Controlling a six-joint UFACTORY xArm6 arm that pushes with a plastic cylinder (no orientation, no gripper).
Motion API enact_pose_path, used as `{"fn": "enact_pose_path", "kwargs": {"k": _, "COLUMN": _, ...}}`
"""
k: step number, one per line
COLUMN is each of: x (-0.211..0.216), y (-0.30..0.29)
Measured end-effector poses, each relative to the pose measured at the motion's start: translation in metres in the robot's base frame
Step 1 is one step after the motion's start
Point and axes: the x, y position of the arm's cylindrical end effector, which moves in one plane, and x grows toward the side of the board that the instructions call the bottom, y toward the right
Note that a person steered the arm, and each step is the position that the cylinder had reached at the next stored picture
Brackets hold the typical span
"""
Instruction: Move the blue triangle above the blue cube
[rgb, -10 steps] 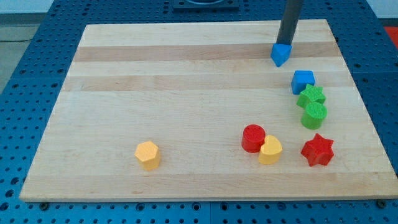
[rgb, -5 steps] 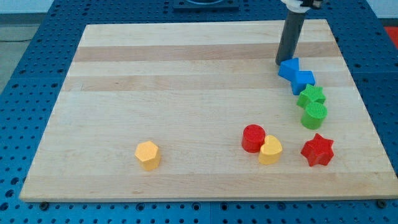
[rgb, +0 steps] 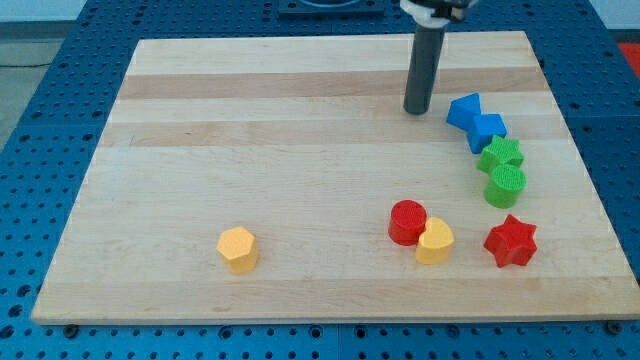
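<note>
Board (rgb: 250, 120) of pale wood, set on a blue perforated table (rgb: 40, 150). No claw is fitted: the arm ends in a dark rod, so no open or closed state applies.

- My tip (rgb: 417, 112): placed on the board at about 9 o'clock from the blue triangle, near it but apart.
- Blue triangle (rgb: 463, 109): found toward the view's upper right, touching the blue cube and lying at about 11 o'clock from it.
- Blue cube (rgb: 488, 130): seated just at 12 o'clock of the green star.
- Green star (rgb: 501, 155): pressed against a green cylinder (rgb: 506, 186) at its 6 o'clock.
- Red star (rgb: 510, 241): placed at 6 o'clock of the green cylinder, apart from it.
- Red cylinder (rgb: 407, 222): touched at its 4 o'clock by a yellow block (rgb: 435, 241), shape unclear.
- Yellow hexagon (rgb: 238, 249): kept alone toward the view's lower left, well apart from all others.
</note>
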Motion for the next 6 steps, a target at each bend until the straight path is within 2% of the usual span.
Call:
{"fn": "enact_pose_path", "kwargs": {"k": 1, "x": 0.009, "y": 0.004}}
{"fn": "enact_pose_path", "kwargs": {"k": 6, "x": -0.001, "y": 0.044}}
